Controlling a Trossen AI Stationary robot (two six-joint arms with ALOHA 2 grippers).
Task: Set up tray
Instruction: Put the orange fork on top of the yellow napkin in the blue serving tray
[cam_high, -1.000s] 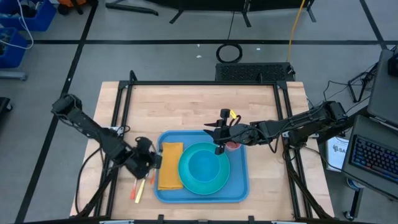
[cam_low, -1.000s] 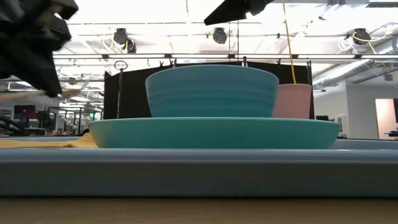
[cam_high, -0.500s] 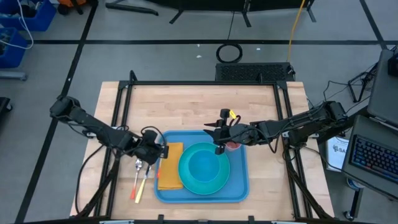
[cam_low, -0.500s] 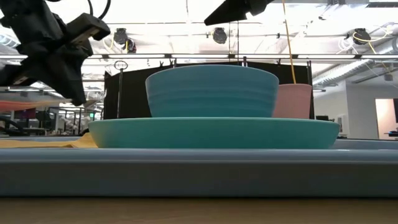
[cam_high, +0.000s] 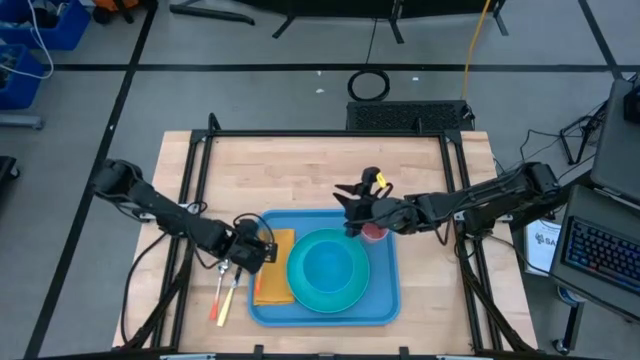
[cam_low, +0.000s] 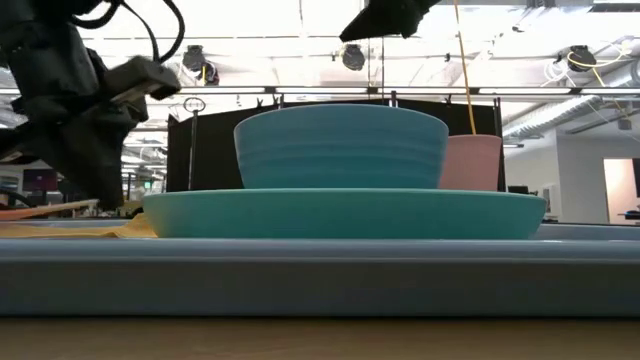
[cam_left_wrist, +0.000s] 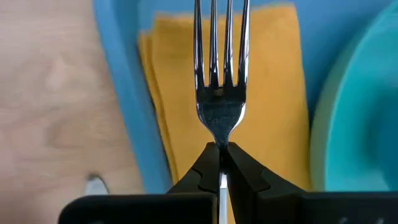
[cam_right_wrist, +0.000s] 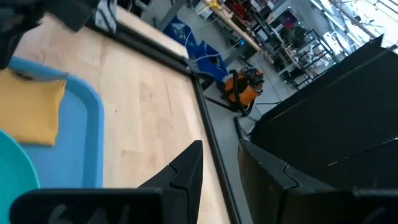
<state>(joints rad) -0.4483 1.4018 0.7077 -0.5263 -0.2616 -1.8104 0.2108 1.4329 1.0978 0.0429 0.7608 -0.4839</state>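
The blue tray (cam_high: 385, 290) lies at the table's near middle. On it are a folded yellow napkin (cam_high: 274, 280), a turquoise plate (cam_high: 345, 295) with a turquoise bowl (cam_low: 340, 145), and a pink cup (cam_high: 374, 233). My left gripper (cam_high: 256, 254) is at the tray's left rim, shut on a silver fork (cam_left_wrist: 221, 74) whose tines reach over the napkin (cam_left_wrist: 273, 93). My right gripper (cam_high: 352, 203) is open and empty, raised over the tray's far edge beside the cup. My left gripper pinches the fork's neck (cam_left_wrist: 221, 138), just behind the tine head, between its two fingertips. The fork runs straight out along the fingers, tines pointing toward the table's far edge, over the napkin. Whether the tines touch the napkin cannot be told.
One orange-handled and one yellow-handled utensil lie on the wood left of the tray, and one silver tip shows in the left wrist view (cam_left_wrist: 94, 184). Bare wood lies on the far half of the table (cam_high: 300, 170). A black metal frame (cam_high: 200, 170) borders the table.
My left gripper has carried the fork from beside the tray's left rim toward the napkin, turning, and has come down lower. My right gripper has shifted slightly toward the table's far edge, turning.
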